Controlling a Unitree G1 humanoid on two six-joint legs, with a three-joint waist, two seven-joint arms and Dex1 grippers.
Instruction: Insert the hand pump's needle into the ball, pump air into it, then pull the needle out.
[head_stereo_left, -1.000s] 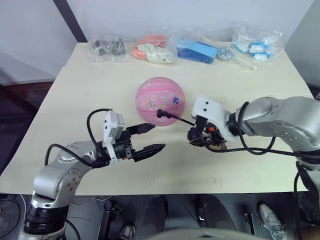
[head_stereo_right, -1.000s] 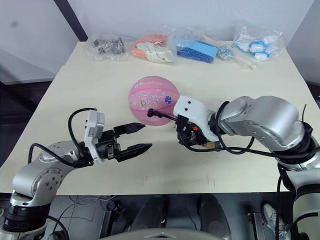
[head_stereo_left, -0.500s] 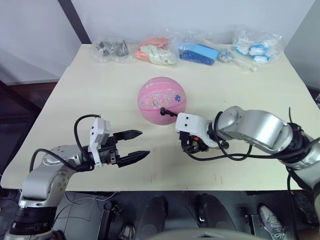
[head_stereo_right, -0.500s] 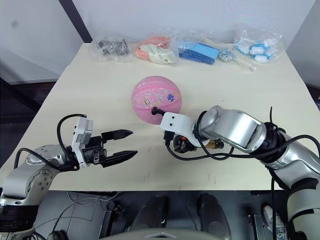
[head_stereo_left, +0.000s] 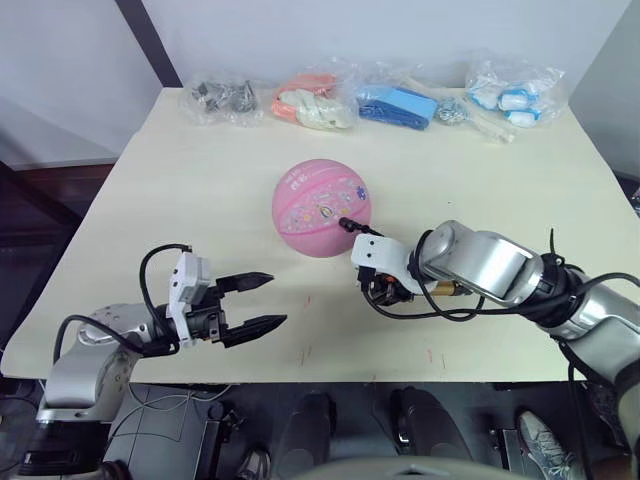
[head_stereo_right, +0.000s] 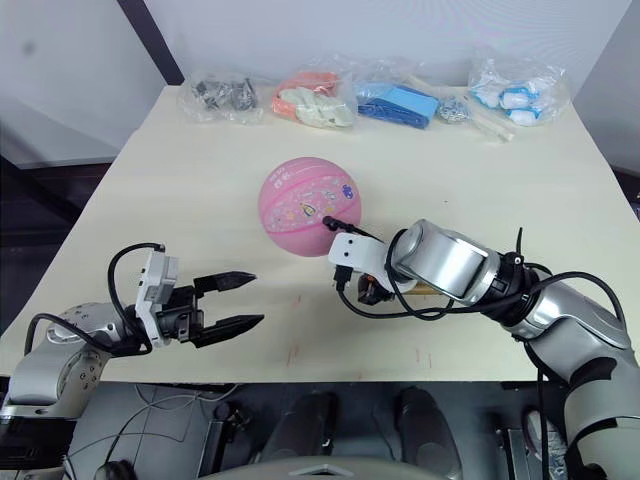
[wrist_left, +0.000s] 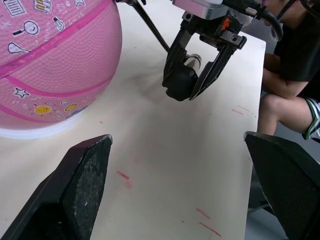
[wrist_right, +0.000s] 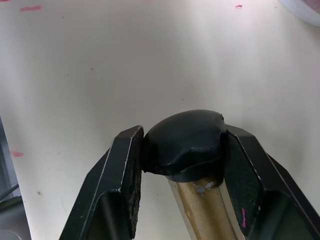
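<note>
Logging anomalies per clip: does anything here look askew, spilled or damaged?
Nothing stands out. The ball sits upright on its pale ring, the right gripper clamps the hand pump squarely, and the bags lie at the table's far edge.

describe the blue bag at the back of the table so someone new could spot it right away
Start at the far edge of the cream table, where four clear plastic bags lie in a row. The blue bag is third from the robot's left, between the orange and cream bag and the bag of white and light blue pieces. It is the one holding solid, deep blue parts.
</note>
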